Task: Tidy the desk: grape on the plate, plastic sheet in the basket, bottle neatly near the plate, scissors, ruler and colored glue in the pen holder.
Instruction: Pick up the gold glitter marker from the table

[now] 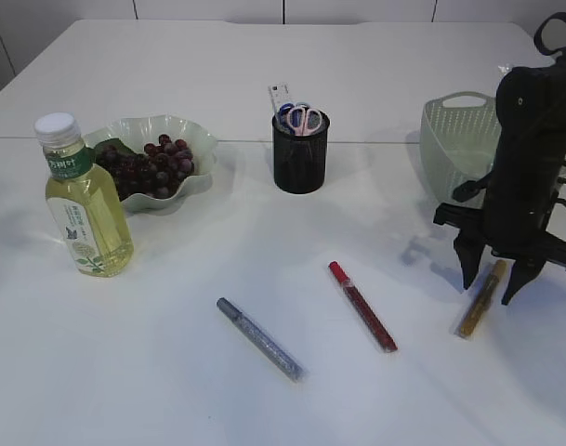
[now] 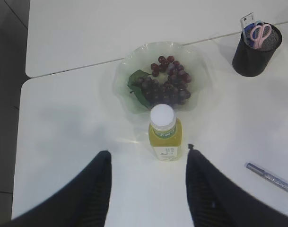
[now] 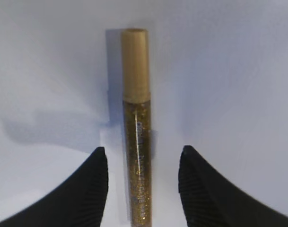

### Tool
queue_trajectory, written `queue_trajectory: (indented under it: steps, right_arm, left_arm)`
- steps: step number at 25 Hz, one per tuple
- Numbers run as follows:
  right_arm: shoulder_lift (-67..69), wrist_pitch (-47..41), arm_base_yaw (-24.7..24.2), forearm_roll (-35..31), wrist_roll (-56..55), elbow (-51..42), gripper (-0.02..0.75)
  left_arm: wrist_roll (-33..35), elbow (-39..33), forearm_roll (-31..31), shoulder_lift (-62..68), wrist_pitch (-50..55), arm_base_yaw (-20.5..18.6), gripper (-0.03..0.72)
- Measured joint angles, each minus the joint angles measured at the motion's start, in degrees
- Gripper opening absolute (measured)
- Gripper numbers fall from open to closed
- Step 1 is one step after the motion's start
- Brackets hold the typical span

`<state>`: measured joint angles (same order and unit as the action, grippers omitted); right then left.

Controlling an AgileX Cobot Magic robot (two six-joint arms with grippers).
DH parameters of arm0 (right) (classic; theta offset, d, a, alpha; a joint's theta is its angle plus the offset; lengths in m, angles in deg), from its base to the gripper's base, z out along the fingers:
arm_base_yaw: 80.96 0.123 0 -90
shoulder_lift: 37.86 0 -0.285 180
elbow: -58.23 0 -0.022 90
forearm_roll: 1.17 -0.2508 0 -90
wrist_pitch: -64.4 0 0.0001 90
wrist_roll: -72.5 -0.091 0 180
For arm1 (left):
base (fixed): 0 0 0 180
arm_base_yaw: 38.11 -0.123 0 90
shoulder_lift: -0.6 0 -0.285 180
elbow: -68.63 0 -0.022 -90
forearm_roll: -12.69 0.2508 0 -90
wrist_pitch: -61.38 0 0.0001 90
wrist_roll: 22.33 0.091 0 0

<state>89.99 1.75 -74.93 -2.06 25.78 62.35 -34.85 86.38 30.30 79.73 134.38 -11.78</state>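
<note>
Gold glue pen (image 3: 137, 127) lies flat at the exterior frame's lower right, centred between the spread fingers of the right gripper (image 3: 140, 189). Lower squarely, close across the barrel mid-length, then carry it to the pen holder (image 1: 300, 153) at upper centre. Left gripper (image 2: 148, 189) hangs open above the bottle (image 2: 163, 135).

The white table (image 1: 171, 390) carries bottle (image 1: 85, 200), plate (image 1: 199, 149), pen holder (image 1: 300, 153), basket (image 1: 454, 135), and three glue pens (image 1: 362, 305).

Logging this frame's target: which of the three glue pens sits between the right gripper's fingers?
The gold glue pen, rightmost of the three, lies on the table between the open right gripper. The red glue pen and silver glue pen lie further left, untouched.
</note>
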Motion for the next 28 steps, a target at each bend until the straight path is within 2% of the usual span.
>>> queue_trajectory:
  steps: [22, 28]
  right_arm:
    - [1.12, 0.46, 0.00, 0.13, -0.11, 0.00, 0.366]
    - [1.53, 0.46, 0.00, 0.23, -0.11, 0.00, 0.309]
  left_arm:
    - [0.00, 0.00, 0.00, 0.00, 0.00, 0.00, 0.371]
    - [0.00, 0.00, 0.00, 0.00, 0.00, 0.00, 0.371]
